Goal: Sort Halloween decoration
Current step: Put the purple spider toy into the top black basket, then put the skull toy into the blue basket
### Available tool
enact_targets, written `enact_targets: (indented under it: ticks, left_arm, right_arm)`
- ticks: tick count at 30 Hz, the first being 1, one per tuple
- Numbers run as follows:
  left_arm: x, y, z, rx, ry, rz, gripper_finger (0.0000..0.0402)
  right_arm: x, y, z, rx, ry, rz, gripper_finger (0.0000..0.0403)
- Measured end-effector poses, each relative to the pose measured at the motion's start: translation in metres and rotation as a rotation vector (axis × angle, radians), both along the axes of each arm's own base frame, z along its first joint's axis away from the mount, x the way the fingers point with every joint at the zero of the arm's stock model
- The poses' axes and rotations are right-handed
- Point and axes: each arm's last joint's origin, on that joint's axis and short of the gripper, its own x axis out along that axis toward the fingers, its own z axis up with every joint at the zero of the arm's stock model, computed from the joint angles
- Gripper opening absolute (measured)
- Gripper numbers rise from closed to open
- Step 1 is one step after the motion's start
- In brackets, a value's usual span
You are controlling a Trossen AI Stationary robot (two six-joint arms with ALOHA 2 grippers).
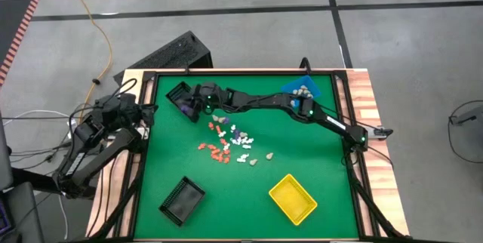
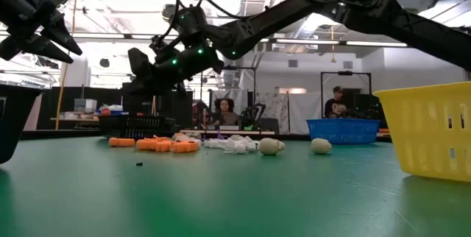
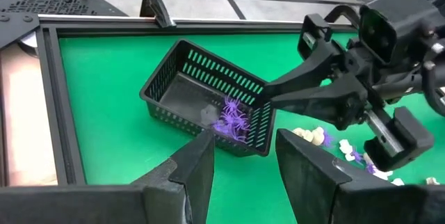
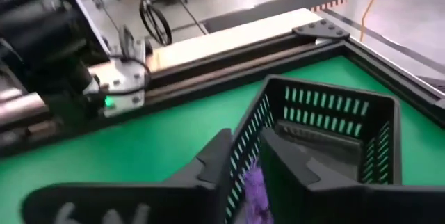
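Dozens of Halloween decoration (image 1: 226,143) pieces lie scattered on the green desk (image 1: 317,167). I will place everything by the black bin (image 1: 181,96) at the far left of it. Farthest left, off that bin's outer side and beyond the desk's edge, the left end effector (image 3: 243,156) hangs in the air, its two fingers apart with nothing between them, pointed toward the bin.

Next comes the bin itself. A small heap of purple pieces (image 3: 231,118) sits inside it, against the wall nearer the loose pile. The right end effector (image 4: 245,156) is at that same wall, reached right across from the other side of the desk. Its fingers stand slightly apart, both above the bin's slatted wall. The purple shows in the gap between them. A piece has just been let go.

To the right of the bin, toward the middle of the desk, lies the unsorted pile: orange pieces (image 2: 156,144), then white ones (image 2: 232,144), then a couple of beige ones (image 2: 271,146).

These look like small moulded plastic: very light, stiff, rather smooth, and not likely to break. I would judge they slide or flick away easily if nudged. Each is best pinched across its body from directly above, one at a time, at the edge of the cluster where neighbours do not crowd the fingers.
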Motion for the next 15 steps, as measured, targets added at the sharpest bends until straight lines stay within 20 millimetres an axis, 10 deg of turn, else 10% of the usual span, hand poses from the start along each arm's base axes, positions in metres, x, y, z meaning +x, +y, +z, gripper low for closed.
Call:
enact_targets:
  ticks: [8,15]
  left_arm:
    - [0.0,0.0,0.0,0.0,0.0,-0.001,0.0144]
    - [0.0,0.0,0.0,-0.001,0.0,-0.002,0.0144]
  right_arm:
    - [-0.003,-0.008,0.009,0.029,-0.034,0.069,0.0173]
    - [-0.025,-0.02,0.08,0.34,-0.314,0.673,0.0182]
